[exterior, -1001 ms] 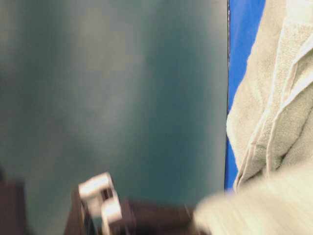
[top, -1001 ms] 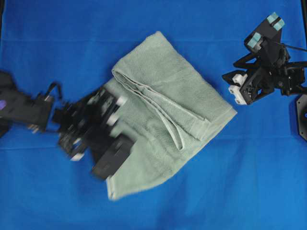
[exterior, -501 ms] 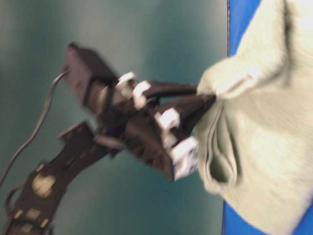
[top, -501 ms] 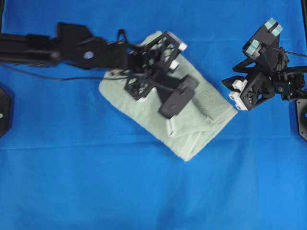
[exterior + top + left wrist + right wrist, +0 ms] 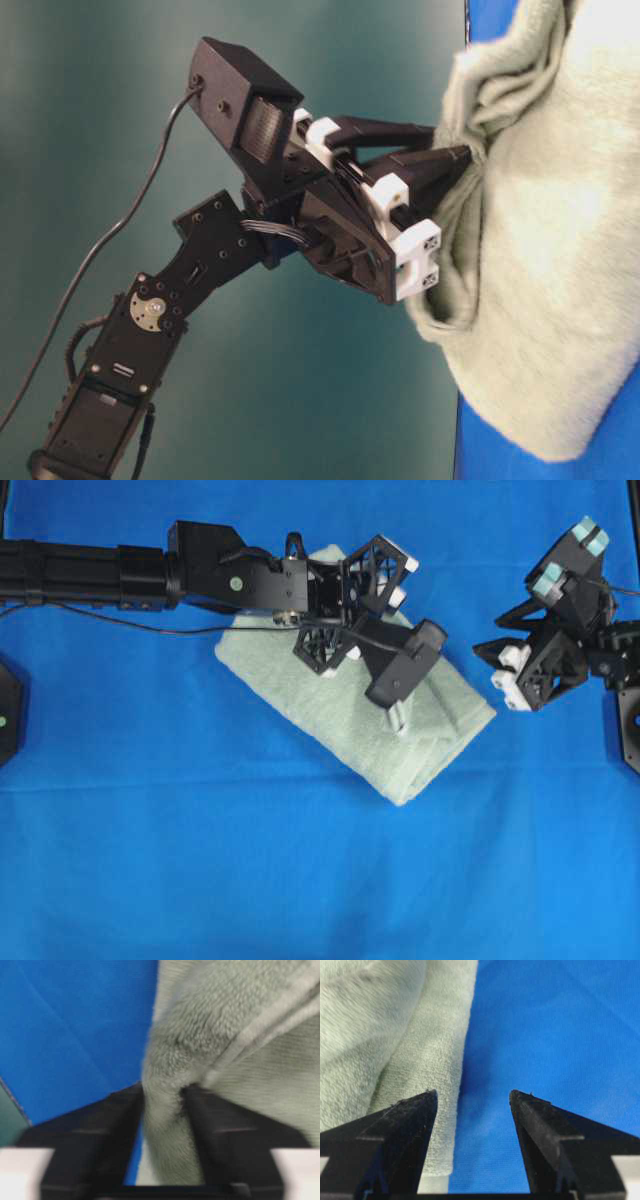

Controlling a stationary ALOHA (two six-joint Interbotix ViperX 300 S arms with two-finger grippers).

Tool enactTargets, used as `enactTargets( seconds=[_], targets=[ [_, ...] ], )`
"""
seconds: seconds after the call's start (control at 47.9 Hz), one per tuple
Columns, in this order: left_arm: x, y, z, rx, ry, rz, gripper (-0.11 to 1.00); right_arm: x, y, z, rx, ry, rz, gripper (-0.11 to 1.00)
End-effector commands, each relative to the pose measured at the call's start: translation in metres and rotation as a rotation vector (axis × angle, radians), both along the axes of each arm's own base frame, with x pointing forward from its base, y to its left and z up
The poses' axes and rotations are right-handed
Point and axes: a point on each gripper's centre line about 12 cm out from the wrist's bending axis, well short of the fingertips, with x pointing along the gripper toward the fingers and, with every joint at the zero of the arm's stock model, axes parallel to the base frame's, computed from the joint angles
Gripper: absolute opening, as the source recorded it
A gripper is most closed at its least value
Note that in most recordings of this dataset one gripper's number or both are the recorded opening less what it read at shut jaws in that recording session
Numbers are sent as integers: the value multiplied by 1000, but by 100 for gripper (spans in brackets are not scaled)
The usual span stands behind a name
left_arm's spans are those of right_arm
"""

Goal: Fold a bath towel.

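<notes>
Overhead exterior view: the bath towel (image 5: pixel 330 695) lies folded on the blue tabletop (image 5: pixel 300 880), slanting from upper left to lower right. My left tool (image 5: pixel 162 1125) sits over its right half; in the left wrist view a ridge of terry is between its 2 parted fingers, though I cannot tell if they grip it. My right tool (image 5: pixel 472 1110) is spread wide and empty, just beside the towel's right corner. The cloth looks soft, thick and floppy, so I would pinch hemmed corners, never the middle.
</notes>
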Motion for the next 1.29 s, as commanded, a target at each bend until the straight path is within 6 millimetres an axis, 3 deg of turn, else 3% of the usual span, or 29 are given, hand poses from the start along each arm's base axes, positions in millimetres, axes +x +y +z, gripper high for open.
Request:
enactTargets(
  seconds=[0.0,0.083,0.146,0.25,0.396,0.688,0.834,0.96,1.147,1.272],
  targets=[
    [7,7,25,14,-81,1,46,1,0,7,-10,-22,8,61],
    [6,8,24,43,-84,-32,71,1,1,8,-14,-28,13,61],
    [5,8,25,51,-90,-44,82,1,0,10,-19,-35,15,61],
    [1,6,26,42,-92,-38,73,1,0,15,-25,-52,17,61],
    [-14,-4,43,14,-103,-15,73,0,0,19,-34,-68,21,61],
    [-77,-19,94,-40,-209,36,73,0,-2,25,-55,-84,30,61],
    [-109,-41,122,-105,-349,30,73,6,0,32,-73,-114,63,61],
    [-132,-62,141,-202,-497,26,72,15,4,45,-118,-170,140,61],
    [-170,-77,150,-390,-651,78,71,26,10,74,-212,-271,266,61],
    [-198,-88,157,-520,-714,105,71,22,15,95,-281,-352,343,61]
  ],
)
